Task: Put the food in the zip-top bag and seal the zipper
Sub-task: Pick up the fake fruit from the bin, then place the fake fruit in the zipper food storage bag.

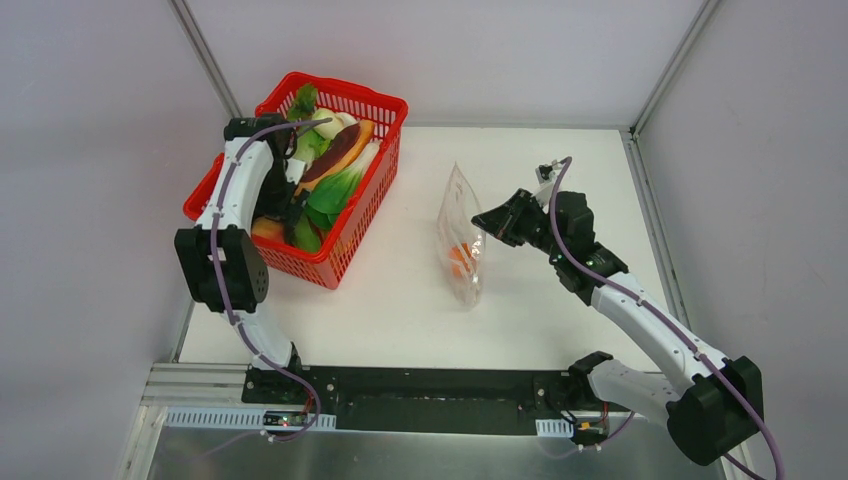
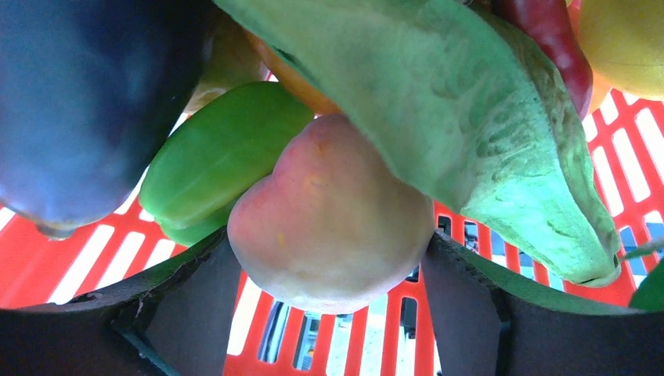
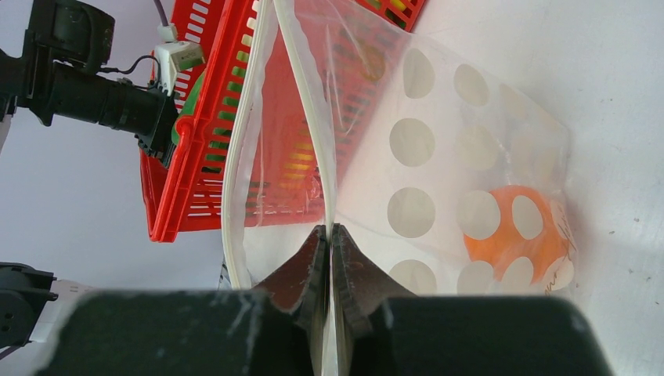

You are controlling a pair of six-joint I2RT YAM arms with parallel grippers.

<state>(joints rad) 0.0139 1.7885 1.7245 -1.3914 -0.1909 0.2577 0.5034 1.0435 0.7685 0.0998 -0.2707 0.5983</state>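
peach (image 2: 333, 215) sits between fingers (image 2: 196, 305) of left gripper (image 2: 329, 249) in basket (image 2: 78, 266).

White table (image 1: 560, 160), boxed in by plain pale grey walls (image 1: 450, 50) at the back and on both sides, with silver frame posts (image 1: 205, 55) running up the back corners. The near edge has a black strip (image 1: 420, 385), then a brushed metal sheet (image 1: 400, 458). Lighting's pretty even, shadows soft.

White table (image 1: 400, 320): red mesh basket (image 1: 365, 212) sits at far-left corner. Clear zip-top bag (image 1: 455, 205) near centre, lower end on tabletop, upper end raised, well apart from basket.
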